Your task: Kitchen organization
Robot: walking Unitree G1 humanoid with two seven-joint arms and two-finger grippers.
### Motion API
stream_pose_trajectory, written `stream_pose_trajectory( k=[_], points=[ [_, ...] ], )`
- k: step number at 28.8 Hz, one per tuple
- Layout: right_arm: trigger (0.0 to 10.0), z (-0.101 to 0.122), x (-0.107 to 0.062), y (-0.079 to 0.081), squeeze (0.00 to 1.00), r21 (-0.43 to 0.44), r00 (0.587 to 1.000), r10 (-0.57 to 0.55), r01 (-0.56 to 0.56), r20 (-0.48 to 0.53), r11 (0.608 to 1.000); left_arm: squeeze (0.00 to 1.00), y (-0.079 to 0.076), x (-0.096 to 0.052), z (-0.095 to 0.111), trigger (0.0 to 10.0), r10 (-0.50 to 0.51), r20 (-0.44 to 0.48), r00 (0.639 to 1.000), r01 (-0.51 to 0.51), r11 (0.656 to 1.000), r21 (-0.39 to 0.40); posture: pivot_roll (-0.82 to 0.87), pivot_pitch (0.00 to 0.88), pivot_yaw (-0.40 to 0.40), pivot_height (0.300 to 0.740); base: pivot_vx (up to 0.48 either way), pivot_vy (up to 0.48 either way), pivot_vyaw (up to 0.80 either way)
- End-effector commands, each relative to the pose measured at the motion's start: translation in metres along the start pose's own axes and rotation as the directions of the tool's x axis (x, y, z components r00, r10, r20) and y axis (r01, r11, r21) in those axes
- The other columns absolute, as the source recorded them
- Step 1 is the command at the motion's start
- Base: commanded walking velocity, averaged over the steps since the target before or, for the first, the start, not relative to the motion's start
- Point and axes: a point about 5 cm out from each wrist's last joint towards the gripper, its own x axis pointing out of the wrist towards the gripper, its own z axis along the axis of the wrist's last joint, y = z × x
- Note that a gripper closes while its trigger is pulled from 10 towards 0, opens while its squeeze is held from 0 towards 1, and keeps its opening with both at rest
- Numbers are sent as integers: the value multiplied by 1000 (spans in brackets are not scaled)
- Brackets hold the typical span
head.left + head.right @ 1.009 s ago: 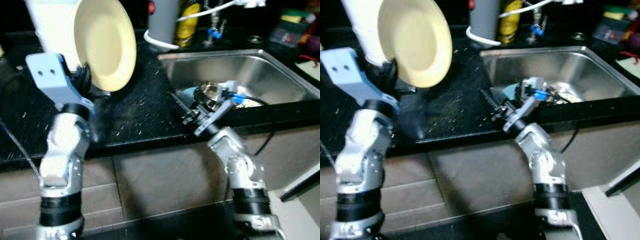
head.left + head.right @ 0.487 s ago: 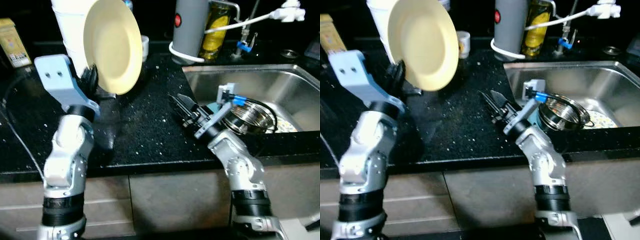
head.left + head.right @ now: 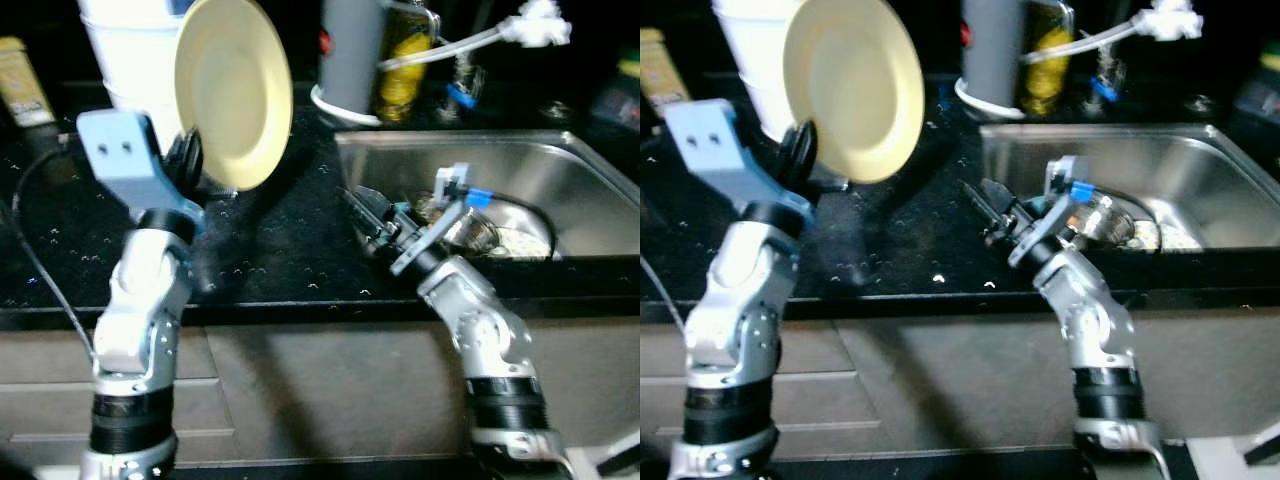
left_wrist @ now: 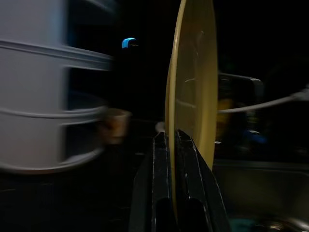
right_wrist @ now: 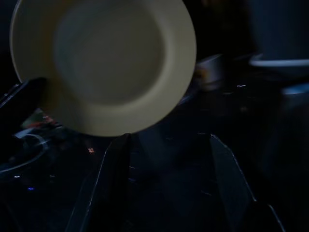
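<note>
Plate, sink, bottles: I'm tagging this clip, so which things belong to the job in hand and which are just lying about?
In the job:
yellow plate, held on edge by the left gripper
right gripper, open over the black counter

Lying about:
sink with a steel pot
grey canister
yellow bottle
white tiered shelf

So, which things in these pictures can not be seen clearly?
- Sink contents: metal items, blurred, partly behind the right claw, head views.
- Bottle label: too dark and small.
- White container: motion-blurred, cut by the edge, left wrist view.
- Plate back side: faces away.
</note>
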Motion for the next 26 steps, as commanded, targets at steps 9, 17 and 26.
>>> stream_pose_trajectory(
  k=[9, 17, 26],
  points=[
    [10000, -4, 0, -1, 0, 28, 1000, -8, 8, -8, 1000, 0, 1, 0, -1, 10000, 2, -7, 1000, -2, 1000, 2, 22, 0, -45, 740, 0, -446, 0],
    [10000, -5, 0, -1, 0, 25, 1000, -11, 11, -21, 1000, 0, 5, 2, -4, 10000, 33, -23, 999, -33, 999, -34, 21, 0, -46, 740, 0, -322, 0],
    [10000, -5, 0, -1, 0, 23, 1000, -14, 15, -23, 1000, 0, 11, 3, -6, 10000, 51, -33, 998, -52, 997, -50, 19, 0, -41, 740, 0, 0, 0]
  ],
)
